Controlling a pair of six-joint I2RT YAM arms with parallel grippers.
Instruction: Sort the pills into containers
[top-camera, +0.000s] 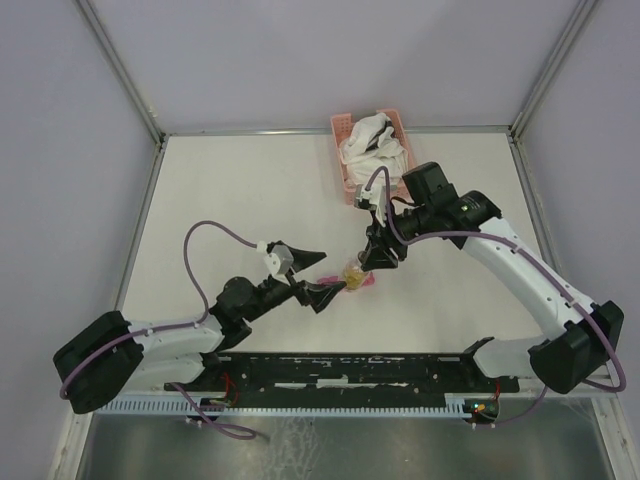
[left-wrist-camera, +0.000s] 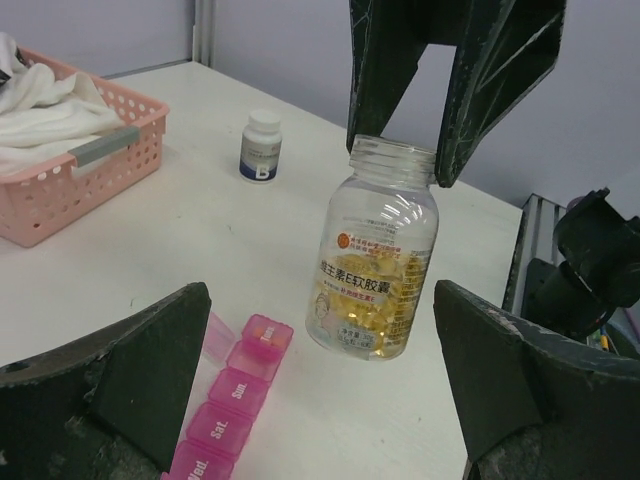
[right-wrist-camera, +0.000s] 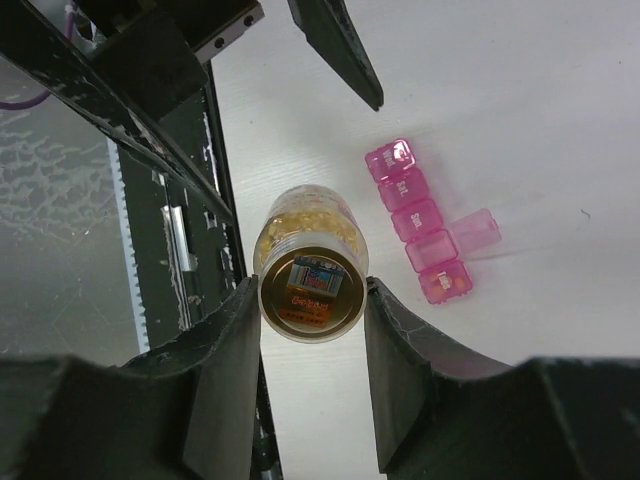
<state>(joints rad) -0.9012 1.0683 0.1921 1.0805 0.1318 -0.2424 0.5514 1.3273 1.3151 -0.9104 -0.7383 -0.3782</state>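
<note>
The right claw (right-wrist-camera: 311, 300) is clamped on the neck of a clear jar (left-wrist-camera: 385, 215), one finger on each side of the threaded rim. No cap shows on it. The pills (left-wrist-camera: 370, 305) sit as an amber heap in the lower half. The jar stands nearly upright, leaning a little, and its base hangs well clear of the bench (left-wrist-camera: 180, 250). The left claw (top-camera: 328, 272) is spread wide and holds nothing, its fingers either side of the jar but well clear of it.

The pink pill box (right-wrist-camera: 415, 220) lies flat below the jar, a short row of day compartments. One lid is flipped out to the side; the others look shut. The end compartment may hold something yellowish, too small to be sure.

This looks like the step before pouring — jar in hand, box not yet filled. The next move is for the left claw to close on the jar's body; pouring would call for carrying the jar mouth over the open compartment and tipping slowly, since the mouth is wider than one square and pills could spill past it. The shut lids would likely need lifting, a job for a free claw.

There is open bench beyond the box. The small white-capped bottle (left-wrist-camera: 262, 147) and the pink basket (left-wrist-camera: 60, 195) stand well apart at the back. The black rail (top-camera: 350, 365) along the near edge is the tighter side — and the two claws are close together.
</note>
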